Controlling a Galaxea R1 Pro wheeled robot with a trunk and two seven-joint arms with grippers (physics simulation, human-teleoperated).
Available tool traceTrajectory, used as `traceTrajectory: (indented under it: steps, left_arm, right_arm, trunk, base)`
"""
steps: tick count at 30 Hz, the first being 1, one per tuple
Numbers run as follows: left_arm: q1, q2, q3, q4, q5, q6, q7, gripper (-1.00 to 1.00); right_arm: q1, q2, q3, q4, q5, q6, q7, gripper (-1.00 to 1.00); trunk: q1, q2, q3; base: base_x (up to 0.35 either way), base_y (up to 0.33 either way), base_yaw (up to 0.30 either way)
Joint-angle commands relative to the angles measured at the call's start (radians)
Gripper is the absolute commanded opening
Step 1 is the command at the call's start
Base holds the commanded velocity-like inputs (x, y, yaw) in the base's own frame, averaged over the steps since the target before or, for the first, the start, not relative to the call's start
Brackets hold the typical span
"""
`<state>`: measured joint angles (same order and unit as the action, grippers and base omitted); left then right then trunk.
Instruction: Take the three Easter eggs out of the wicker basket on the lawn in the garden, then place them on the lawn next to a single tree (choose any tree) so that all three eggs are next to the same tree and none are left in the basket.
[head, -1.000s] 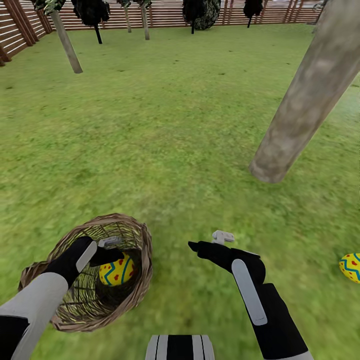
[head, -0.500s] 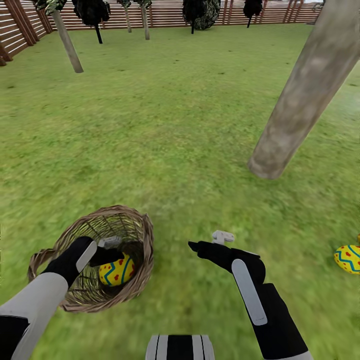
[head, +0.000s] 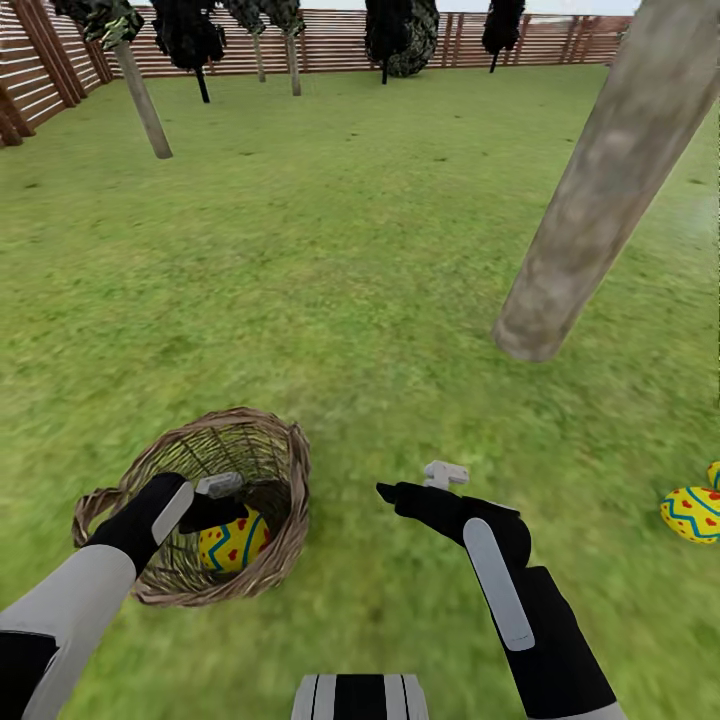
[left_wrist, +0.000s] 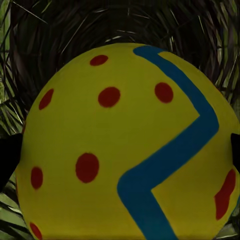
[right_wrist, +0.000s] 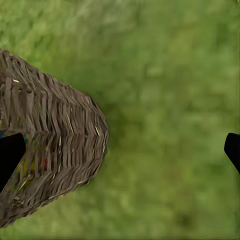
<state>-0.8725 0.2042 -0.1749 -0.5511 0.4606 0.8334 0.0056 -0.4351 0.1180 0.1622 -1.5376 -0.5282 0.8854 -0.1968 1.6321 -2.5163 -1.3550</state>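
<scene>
The wicker basket (head: 292, 470) stands on the lawn (head: 350, 250) at the near left. My left gripper (head: 228, 520) reaches into it and is shut on a yellow Easter egg (head: 236, 545) with a blue zigzag and red dots. In the left wrist view that egg (left_wrist: 125, 145) sits between the black fingertips (left_wrist: 7, 160), over the dark basket weave. My right gripper (head: 415, 482) hangs open over grass to the right of the basket (right_wrist: 55, 140), holding nothing. A second Easter egg (head: 692, 512) lies on the grass at the far right, near the thick tree (head: 590, 190), with part of a third one (head: 714, 472) beside it.
A thinner trunk (head: 145, 105) rises at the far left. Dark narrow trees (head: 400, 35) line the brown slat fence (head: 330, 40) at the back. Open grass stretches between the basket and the thick trunk. My base (head: 360, 695) shows at the bottom edge.
The whole view has shifted. The basket now looks smaller and more level, while my left gripper and its egg keep their place in the picture. More of the eggs at the right shows.
</scene>
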Motion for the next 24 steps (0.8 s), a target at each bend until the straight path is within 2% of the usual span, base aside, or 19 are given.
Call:
traceTrajectory:
  steps: [1, 16, 24]
  left_arm:
    - [0.000, 0.001, -0.006, -0.001, 0.002, 0.003, 0.000, -1.00]
    - [0.000, 0.001, -0.009, -0.003, 0.001, 0.004, 0.001, -1.00]
    - [0.001, 0.001, -0.011, -0.012, 0.001, 0.044, 0.001, -1.00]
  right_arm:
    - [-0.001, 0.000, 0.000, -0.001, -0.010, 0.003, -0.010, 1.00]
    - [-0.001, 0.000, 0.002, 0.000, -0.009, 0.003, -0.011, 1.00]
    - [-0.001, 0.000, 0.001, 0.000, -0.009, 0.003, -0.012, 1.00]
  trunk:
    - [-0.001, 0.000, 0.003]
    - [-0.007, 0.003, 0.061]
    - [-0.011, 0.005, 0.092]
  base:
    - [-0.001, 0.000, 0.000]
    - [0.000, 0.000, 0.000]
    - [0.000, 0.000, 0.000]
